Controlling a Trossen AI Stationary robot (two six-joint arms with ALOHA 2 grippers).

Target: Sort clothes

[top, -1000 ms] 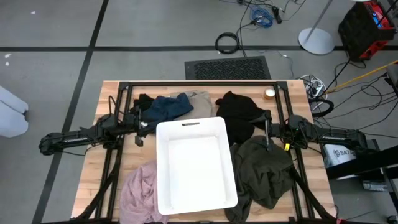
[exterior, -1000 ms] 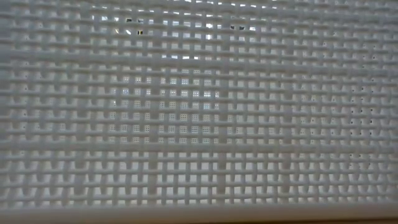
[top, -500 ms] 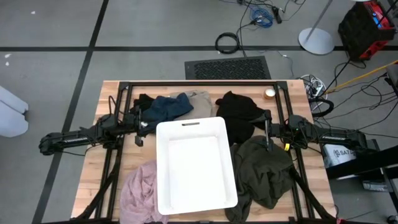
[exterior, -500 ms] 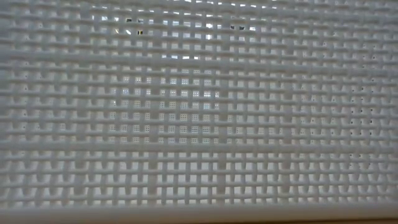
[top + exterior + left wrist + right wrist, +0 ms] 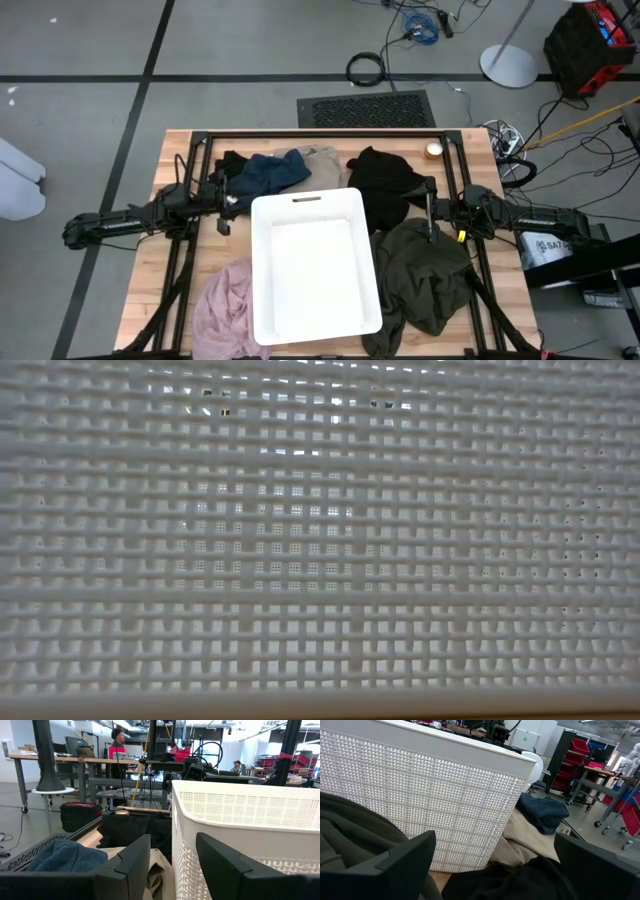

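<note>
A white rectangular plastic bin [image 5: 312,262] with perforated walls sits in the middle of the wooden counter [image 5: 145,270], nothing in it, and the clothes lie around it. At the far edge a navy blue fabric garment [image 5: 268,171] lies bunched against a tan khaki one [image 5: 322,160], with a small bit of black cloth just left of the blue. To the right of them a black garment [image 5: 385,185] is heaped against the bin's far right corner. A dark olive green garment [image 5: 425,275] spreads along the bin's right side, and a pale pink garment [image 5: 225,305] lies crumpled at its near left corner.

The left tool [image 5: 226,215] is held up by the bin's far left corner, fingers parted partway with nothing between them. The right tool [image 5: 430,213] sits at the edge of the black and olive garments, fingers spread wide, gripping nothing. Beyond the counter a person [image 5: 118,742] sits at a desk
</note>
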